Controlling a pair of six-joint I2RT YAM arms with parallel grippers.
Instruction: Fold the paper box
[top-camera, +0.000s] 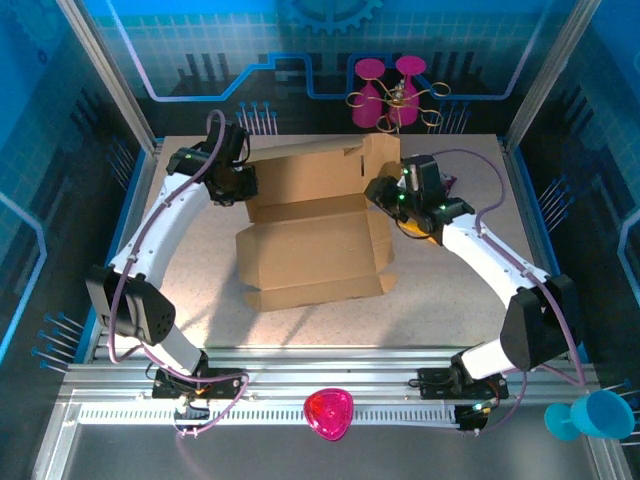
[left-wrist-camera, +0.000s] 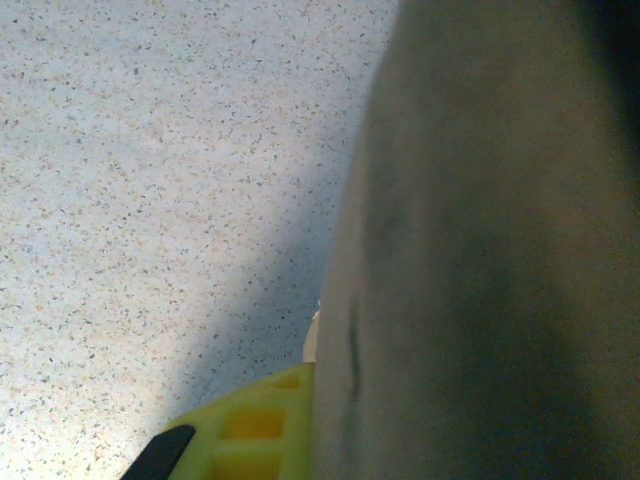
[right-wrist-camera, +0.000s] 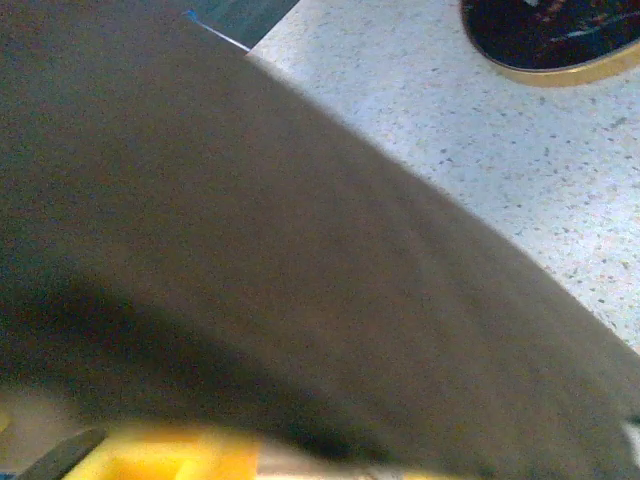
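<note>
On a speckled, off-white table (top-camera: 190, 270), the left gripper (top-camera: 240, 183) sits towards the far left corner. Its jaws are closed and appear to pinch the left edge of the paper box (top-camera: 310, 245). In the left wrist view, one yellow ribbed finger (left-wrist-camera: 250, 425) lies against a blurred wall of brown card.

The paper box itself, plain unprinted cardboard, lies at the middle of the table, nearer the far edge. It is a die-cut sheet, half formed. A rear panel stands up, a flat base with creased side strips lies in front of it, and a narrow front flap points towards the near edge.

At the box's right side, the right gripper (top-camera: 383, 195) presses in by a raised, notched flap. Card fills its wrist camera, but these jaws are partly open, not gripping.

Just to the right, touching the arm's shadow, rests a dark glossy disc with a gold rim (right-wrist-camera: 550, 35).

The risks lie in the material. Thin card held at a single edge could buckle or tear along a crease if the two arms pull unevenly. The smooth tabletop offers little friction, so the loose base may slide towards the near edge instead of folding. The right arm could also nudge the disc beside it.
</note>
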